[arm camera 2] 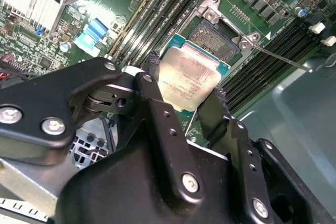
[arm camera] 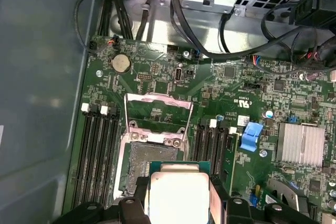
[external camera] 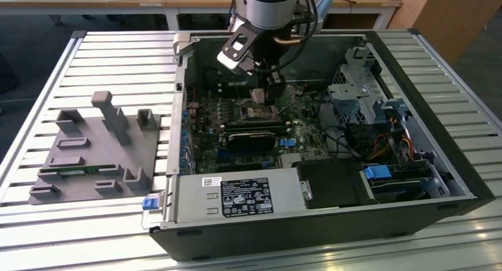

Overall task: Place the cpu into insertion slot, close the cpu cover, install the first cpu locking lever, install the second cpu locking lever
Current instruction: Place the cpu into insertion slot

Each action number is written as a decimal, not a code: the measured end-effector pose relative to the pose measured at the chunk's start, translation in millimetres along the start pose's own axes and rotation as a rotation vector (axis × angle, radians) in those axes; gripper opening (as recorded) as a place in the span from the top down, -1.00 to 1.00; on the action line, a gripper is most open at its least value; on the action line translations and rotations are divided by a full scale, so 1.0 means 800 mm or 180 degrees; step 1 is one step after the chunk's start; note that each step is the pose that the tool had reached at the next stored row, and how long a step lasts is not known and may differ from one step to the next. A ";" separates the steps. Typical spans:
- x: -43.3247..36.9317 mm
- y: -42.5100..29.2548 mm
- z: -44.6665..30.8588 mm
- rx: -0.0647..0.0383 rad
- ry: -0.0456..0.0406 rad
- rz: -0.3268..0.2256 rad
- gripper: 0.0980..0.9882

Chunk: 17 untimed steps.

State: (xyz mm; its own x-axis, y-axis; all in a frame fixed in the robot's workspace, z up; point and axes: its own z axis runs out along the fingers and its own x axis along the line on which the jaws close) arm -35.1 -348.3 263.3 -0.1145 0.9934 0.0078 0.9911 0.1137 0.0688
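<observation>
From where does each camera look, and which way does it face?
Exterior view: off-arm, looking down into the open black computer case; grey arm shows.
First wrist view: on the arm, facing the green motherboard; black jaws show.
Second wrist view: likewise, tilted; black jaws show.
Both wrist views share the gripped silvery square cpu.

My gripper is matt black with silvery screw heads. The cpu has a dull silvery-grey top, smudged paler toward the middle, and a teal-green edge. The insertion slot is speckled dark grey inside a silvery rim, and the cpu cover is bright silver. The circuit board is deep green, with one blue clip. The table is pale grey, ribbed in stripes.
</observation>
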 end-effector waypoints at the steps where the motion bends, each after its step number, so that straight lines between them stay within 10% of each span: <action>1: 0.000 0.0000 0.0002 0.0000 0.0000 0.0002 0.01; 17: 0.002 -0.0005 0.0087 -0.0001 -0.0003 0.0046 0.01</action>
State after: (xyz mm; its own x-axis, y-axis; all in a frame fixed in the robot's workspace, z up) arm -35.2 -346.9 256.3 -0.1002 0.9949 0.0078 0.9927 0.0995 0.0689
